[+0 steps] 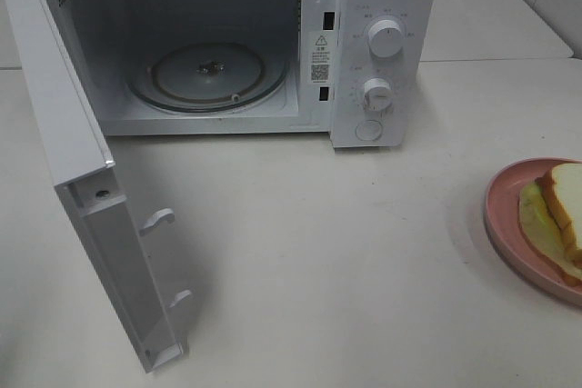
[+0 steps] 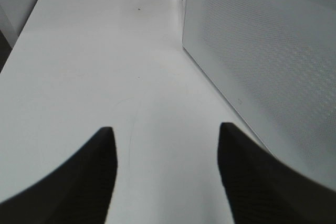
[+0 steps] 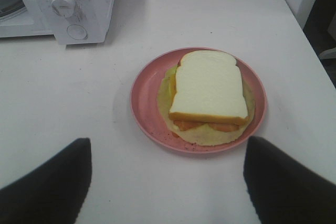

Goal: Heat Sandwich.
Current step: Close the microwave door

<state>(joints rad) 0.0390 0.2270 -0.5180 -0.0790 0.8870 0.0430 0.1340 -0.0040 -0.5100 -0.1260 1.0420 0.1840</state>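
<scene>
Both grippers stand wide open and hold nothing. The right gripper (image 3: 167, 182) hangs over the table (image 1: 346, 252) just short of the pink plate (image 3: 144, 100), where the sandwich (image 3: 208, 88) lies. The left gripper (image 2: 167, 174) hangs over bare table beside the microwave (image 1: 382, 6)'s open door (image 1: 73, 152). The glass turntable (image 1: 173, 88) sits inside the oven.

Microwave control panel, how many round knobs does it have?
2 knobs, both on the microwave's right-hand panel: the upper knob and the lower knob beneath it. Under them sits a round button.
</scene>
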